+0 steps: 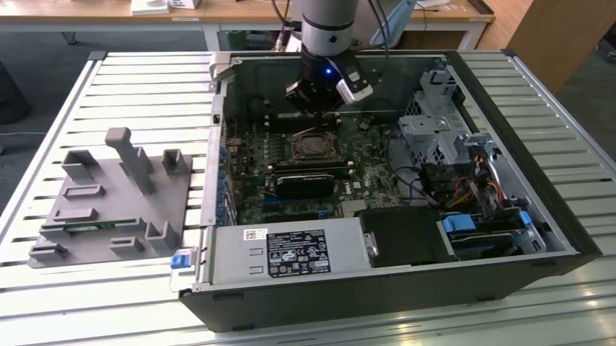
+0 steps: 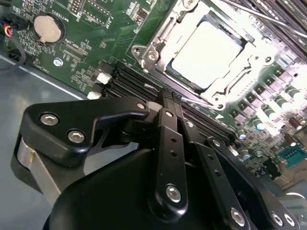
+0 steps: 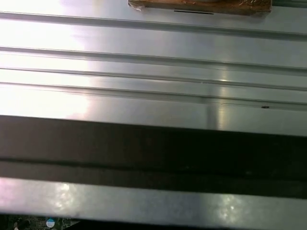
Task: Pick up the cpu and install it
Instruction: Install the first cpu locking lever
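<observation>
Closest to the lens in the second wrist view was my gripper (image 2: 169, 103), its black linkages crowding the foreground and the fingers pressed together at the tip, clenched on nothing that I could see. Beyond the tip, toward one o'clock, the cpu (image 2: 207, 51) lay flat inside the socket frame (image 2: 158, 38), its pale metal top bare and the bracket down around it. In the exterior view the gripper (image 1: 318, 108) hung inside the open computer case (image 1: 568, 238), just past the socket at twelve o'clock from the cpu (image 1: 310, 149).

My worry: I judged that if the chip sat even slightly askew, any downward press on the bracket would bend the contacts beneath. A careless swing of the arm could also clip the case wall or the cables (image 1: 423, 189).

I counted one cpu, one socket, one gripper, and one grey tray (image 1: 106, 209) at nine o'clock of the case.
</observation>
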`<state>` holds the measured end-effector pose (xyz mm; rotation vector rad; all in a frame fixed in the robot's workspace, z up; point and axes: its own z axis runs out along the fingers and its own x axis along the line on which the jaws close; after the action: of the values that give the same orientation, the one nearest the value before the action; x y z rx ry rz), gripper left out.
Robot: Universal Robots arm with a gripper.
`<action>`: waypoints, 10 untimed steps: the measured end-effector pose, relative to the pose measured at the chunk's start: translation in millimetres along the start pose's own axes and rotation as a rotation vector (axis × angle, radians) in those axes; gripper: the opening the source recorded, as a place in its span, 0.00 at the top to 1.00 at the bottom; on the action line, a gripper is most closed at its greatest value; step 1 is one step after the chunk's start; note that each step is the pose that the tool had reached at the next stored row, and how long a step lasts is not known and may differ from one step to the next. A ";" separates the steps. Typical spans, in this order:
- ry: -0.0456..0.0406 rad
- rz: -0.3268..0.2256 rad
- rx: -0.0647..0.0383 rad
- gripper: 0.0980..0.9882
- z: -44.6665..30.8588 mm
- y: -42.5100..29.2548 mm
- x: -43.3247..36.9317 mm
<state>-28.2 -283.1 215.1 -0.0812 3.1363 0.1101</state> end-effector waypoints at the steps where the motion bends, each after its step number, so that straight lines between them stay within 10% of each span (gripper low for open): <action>1: 0.0001 0.000 0.000 0.99 0.7 -0.1 -1.0; 10: 0.0002 0.000 0.000 0.99 10.5 -0.9 -3.9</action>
<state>-24.3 -283.1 204.6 -0.0813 3.1364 0.1099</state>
